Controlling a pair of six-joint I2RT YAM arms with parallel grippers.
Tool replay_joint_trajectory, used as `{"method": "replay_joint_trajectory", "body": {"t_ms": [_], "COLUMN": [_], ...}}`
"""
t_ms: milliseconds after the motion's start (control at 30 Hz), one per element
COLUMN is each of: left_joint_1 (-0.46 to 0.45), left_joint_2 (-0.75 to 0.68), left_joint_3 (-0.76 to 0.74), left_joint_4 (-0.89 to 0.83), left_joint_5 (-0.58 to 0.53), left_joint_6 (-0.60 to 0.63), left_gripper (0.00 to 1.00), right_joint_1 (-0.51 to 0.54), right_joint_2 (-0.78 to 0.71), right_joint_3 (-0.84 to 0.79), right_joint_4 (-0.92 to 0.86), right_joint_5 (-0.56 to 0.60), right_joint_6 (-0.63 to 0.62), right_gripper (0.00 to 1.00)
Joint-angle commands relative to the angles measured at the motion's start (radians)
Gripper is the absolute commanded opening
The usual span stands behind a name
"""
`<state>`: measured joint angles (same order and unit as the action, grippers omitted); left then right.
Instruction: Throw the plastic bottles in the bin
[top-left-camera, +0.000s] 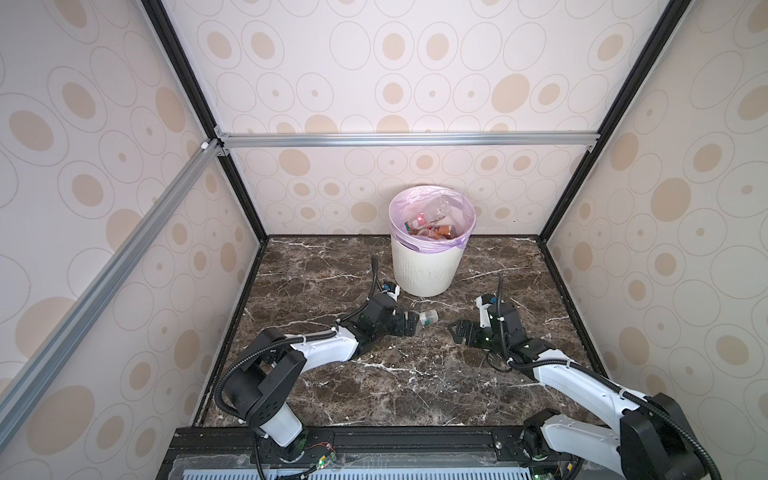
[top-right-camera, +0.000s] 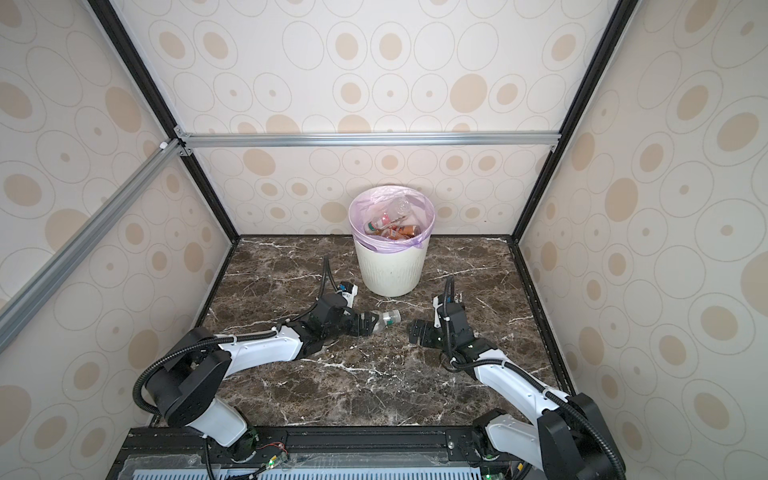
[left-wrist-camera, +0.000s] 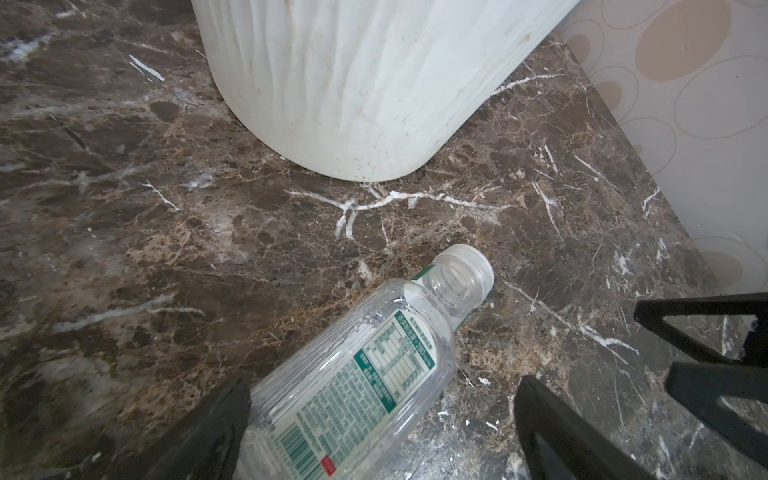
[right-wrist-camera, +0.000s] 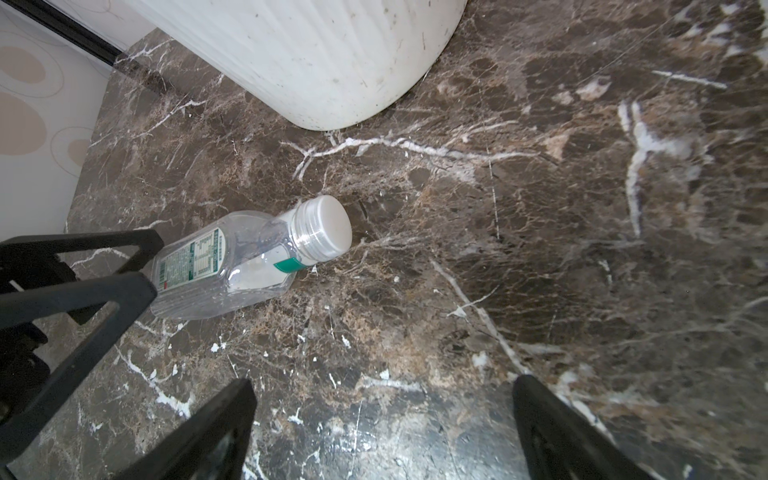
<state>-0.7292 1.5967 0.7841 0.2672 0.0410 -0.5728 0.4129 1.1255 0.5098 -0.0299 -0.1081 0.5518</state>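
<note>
Presently the left claw (left-wrist-camera: 384, 386) stands wide around the base of the clear green-labelled bottle (right-wrist-camera: 232, 257) lying askew on the counter (top-left-camera: 374, 395) against one finger (left-wrist-camera: 230, 403), so closing could squirt it forward toward the bin (top-left-camera: 424, 266), while the right claw (top-left-camera: 460, 331) hangs wide and empty.

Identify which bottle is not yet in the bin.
The clear bottle with green label and white cap, lying on the table between the left gripper's open jaws; the other bottles are inside the bin.
</note>
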Motion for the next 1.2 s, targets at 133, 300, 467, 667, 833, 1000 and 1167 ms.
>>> {"method": "replay_joint_trajectory", "body": {"t_ms": [133, 300, 467, 667, 833, 1000, 1167], "left_joint_1": [-0.005, -0.015, -0.018, -0.02, -0.021, -0.032, -0.042], "left_joint_2": [0.012, 0.006, -0.01, 0.002, -0.002, 0.031, 0.079], "left_joint_3": [0.016, 0.022, 0.035, 0.058, 0.064, 0.094, 0.128], "left_joint_4": [-0.018, -0.022, -0.064, -0.118, -0.128, -0.145, -0.184], "left_joint_5": [-0.016, -0.01, -0.04, -0.044, -0.063, -0.034, -0.032], "left_joint_6": [0.011, 0.003, 0.031, 0.062, 0.087, 0.136, 0.224], "left_gripper": [0.99, 0.99, 0.99, 0.99, 0.99, 0.99, 0.99], "right_joint_1": [-0.009, -0.012, -0.014, -0.015, -0.016, -0.015, -0.016], "right_joint_2": [-0.016, -0.018, -0.01, 0.001, 0.002, 0.005, 0.0], "right_joint_3": [-0.016, -0.017, -0.016, -0.013, -0.014, -0.016, -0.017], "right_joint_4": [0.002, -0.001, 0.005, 0.011, 0.014, 0.013, 0.012], "right_joint_5": [0.008, 0.01, 0.008, 0.003, 0.003, 0.004, 0.005], "right_joint_6": [-0.005, -0.007, -0.005, -0.004, -0.002, -0.001, -0.002], "right_gripper": [0.99, 0.99, 1.0, 0.99, 0.99, 0.99, 0.99]}}
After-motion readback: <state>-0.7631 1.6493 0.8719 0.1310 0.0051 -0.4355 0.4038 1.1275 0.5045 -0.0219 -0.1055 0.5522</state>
